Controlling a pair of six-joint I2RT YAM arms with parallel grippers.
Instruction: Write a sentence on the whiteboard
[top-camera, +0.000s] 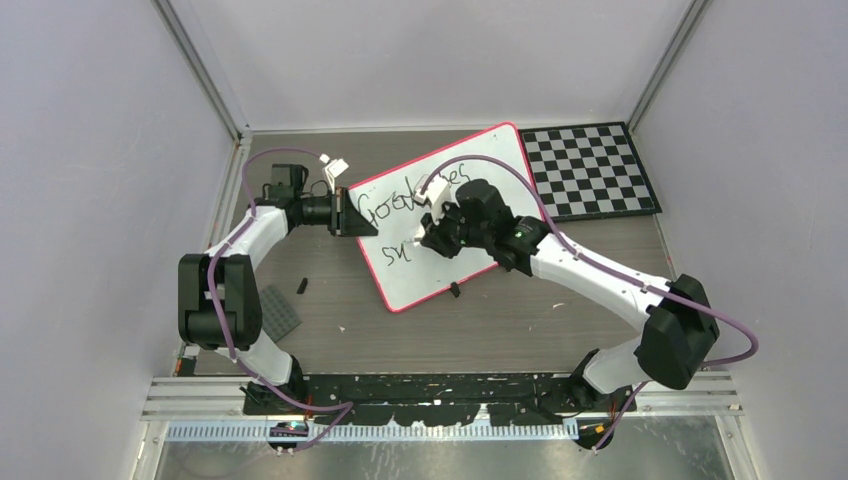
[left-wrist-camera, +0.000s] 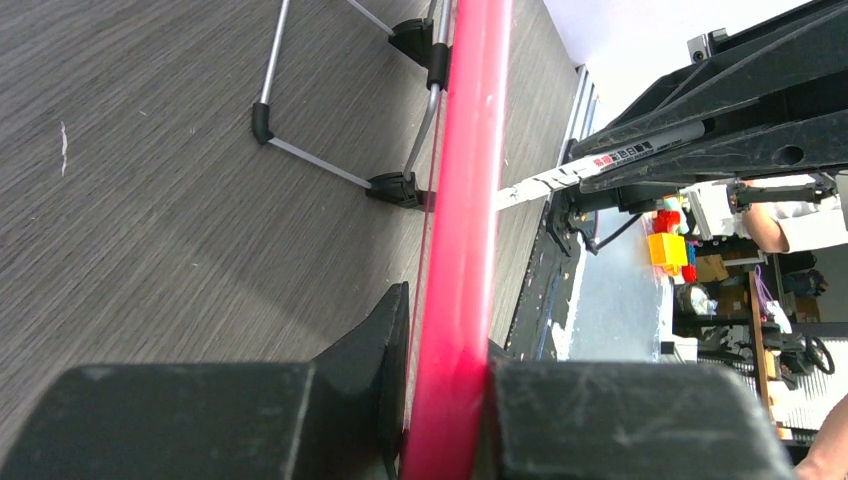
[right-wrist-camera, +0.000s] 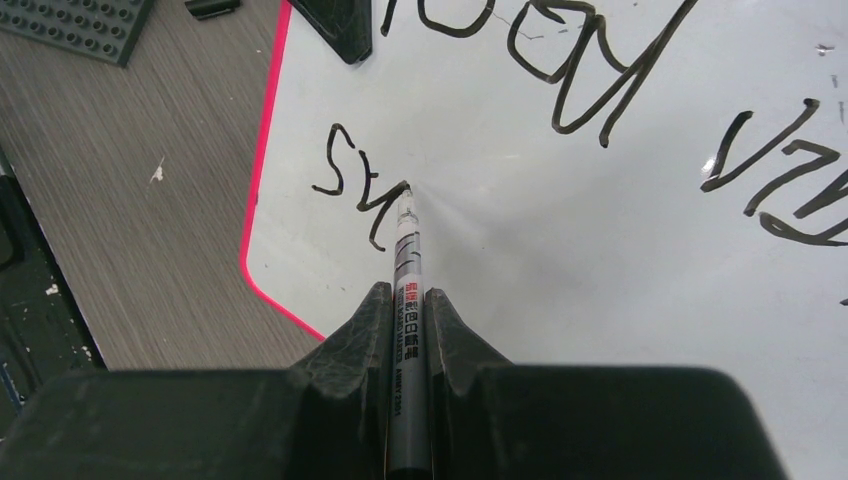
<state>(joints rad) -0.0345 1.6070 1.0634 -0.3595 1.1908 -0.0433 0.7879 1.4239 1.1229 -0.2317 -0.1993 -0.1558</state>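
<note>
Starting the second line: the right hand (right-wrist-camera: 407, 296) is pressing a slim grey-and-black marker (right-wrist-camera: 405, 240) onto the large flat white whiteboard with the thin red-pink rim (right-wrist-camera: 560, 260).

The right hand is closed tight around the marker. The tip is touching the whiteboard just inside its near left rim, at the end of the two letters opening the lower line of the black handwritten sentence (right-wrist-camera: 345, 180). In my judgement each next stroke should be running rightward, parallel to the upper line, under light, even pressure. Farther along the left rim the left hand (left-wrist-camera: 447, 395) is clamping the rim, bracing the whiteboard where it is propped at an angle above the grey wood-grain surface (top-camera: 330, 290). Beyond the whiteboard's far right corner a black-and-white checkerboard mat (top-camera: 590, 170) is lying flat.
</note>
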